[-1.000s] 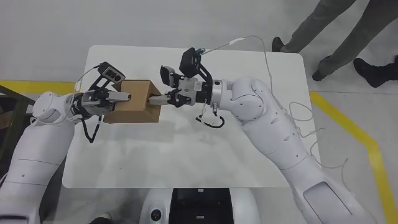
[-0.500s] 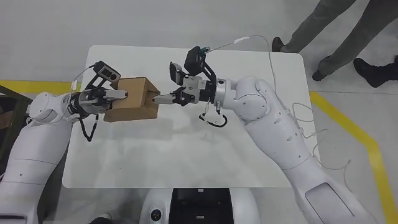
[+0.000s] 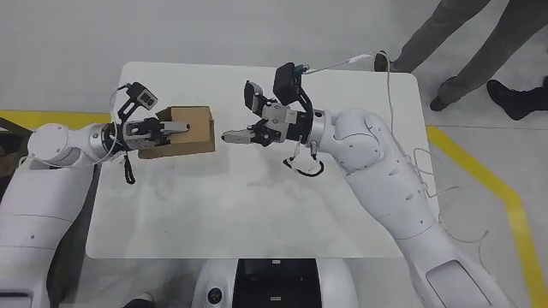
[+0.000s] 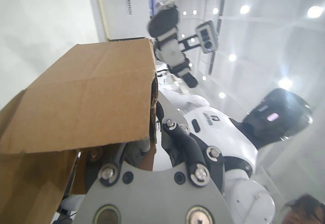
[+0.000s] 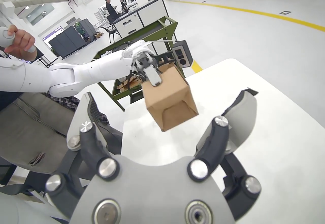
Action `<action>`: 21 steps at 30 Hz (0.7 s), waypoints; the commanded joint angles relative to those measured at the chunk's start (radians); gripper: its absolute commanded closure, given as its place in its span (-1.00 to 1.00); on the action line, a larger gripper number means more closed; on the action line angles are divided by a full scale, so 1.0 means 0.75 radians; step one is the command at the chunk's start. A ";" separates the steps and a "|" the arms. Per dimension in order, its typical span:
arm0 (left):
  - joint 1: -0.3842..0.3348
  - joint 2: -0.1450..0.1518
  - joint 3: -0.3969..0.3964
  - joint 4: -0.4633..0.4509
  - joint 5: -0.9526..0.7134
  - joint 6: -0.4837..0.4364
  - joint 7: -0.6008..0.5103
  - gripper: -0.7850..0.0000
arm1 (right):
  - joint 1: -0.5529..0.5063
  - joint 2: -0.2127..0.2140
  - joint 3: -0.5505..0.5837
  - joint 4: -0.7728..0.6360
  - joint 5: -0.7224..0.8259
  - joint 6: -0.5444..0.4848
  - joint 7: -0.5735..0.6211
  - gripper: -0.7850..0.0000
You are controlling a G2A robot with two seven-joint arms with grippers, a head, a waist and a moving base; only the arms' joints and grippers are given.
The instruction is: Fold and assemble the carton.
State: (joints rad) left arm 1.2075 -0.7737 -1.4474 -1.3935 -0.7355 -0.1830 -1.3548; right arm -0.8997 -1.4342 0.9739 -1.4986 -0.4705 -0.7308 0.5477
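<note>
The left hand (image 3: pixel 169 127) grips the carton (image 3: pixel 195 133) near the left edge of the table (image 3: pixel 257 214); the right hand (image 3: pixel 228 136), spread wide, hovers just beside it.

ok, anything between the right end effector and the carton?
Nothing visible. The right end effector is open, apart from the carton, only bare table under the gap; the left end effector grips its far end.

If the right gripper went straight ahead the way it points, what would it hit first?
Probably the carton, whose open end faces the right gripper across a gap; depth is hard to judge.
</note>
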 commanded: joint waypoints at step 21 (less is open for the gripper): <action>-0.282 0.014 0.339 -0.267 1.142 0.543 0.020 1.00 | -0.112 0.058 0.086 -0.127 0.047 0.021 0.071 -1.00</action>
State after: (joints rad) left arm 1.0047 -0.7613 -1.2089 -1.5870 0.0973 0.2209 -1.3459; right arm -0.9815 -1.3914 1.0368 -1.5919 -0.4369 -0.7176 0.6019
